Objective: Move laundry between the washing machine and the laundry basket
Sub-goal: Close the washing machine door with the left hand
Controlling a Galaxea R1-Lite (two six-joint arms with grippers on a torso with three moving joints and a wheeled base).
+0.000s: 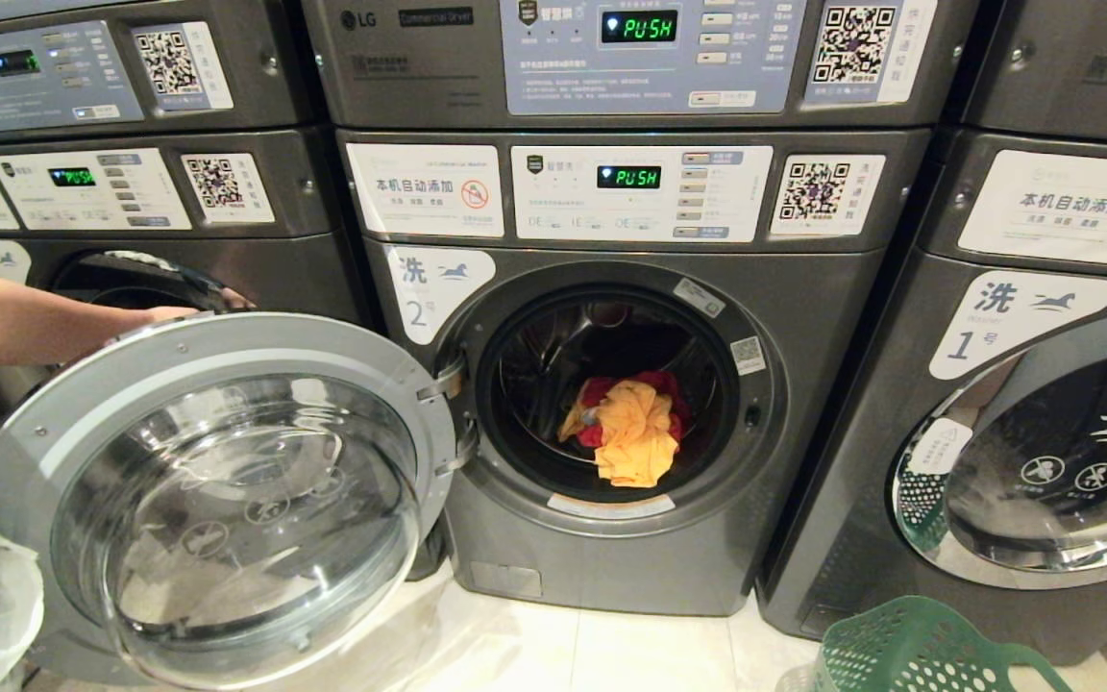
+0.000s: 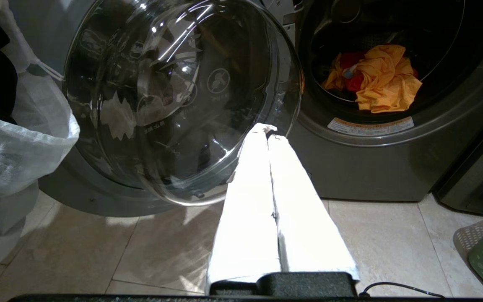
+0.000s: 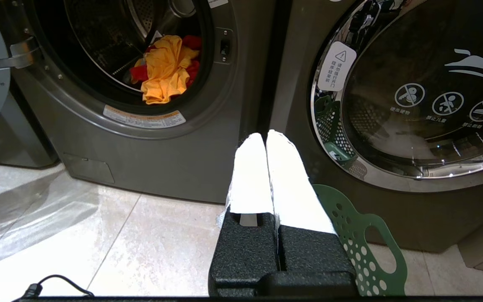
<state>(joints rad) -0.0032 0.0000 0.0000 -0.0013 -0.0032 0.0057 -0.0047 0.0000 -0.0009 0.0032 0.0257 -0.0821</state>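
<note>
Washing machine (image 1: 611, 404) door (image 1: 217, 490) wide open, laundry (image 1: 632, 428) at drum lip.

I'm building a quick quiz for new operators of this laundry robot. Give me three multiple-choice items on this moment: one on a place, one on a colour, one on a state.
1. Where is the laundry?
A. In the basket
B. In the drum of machine 2
C. On the floor

2. What colour is the garment on top of the pile?
A. Yellow-orange
B. Blue
C. White

3. How does the door of machine 2 stand?
A. Shut
B. Swung open to the robot's left
C. Taken off

Answers:
1 B: the laundry lies inside the open drum of the washing machine, while the basket stands apart on the floor, only part of its rim in view.
2 A: the top piece is yellow-orange, over red cloth.
3 B: the door hangs open on its hinge, a person's hand at its rim. The left gripper and right gripper are both shut and hold nothing.
</note>
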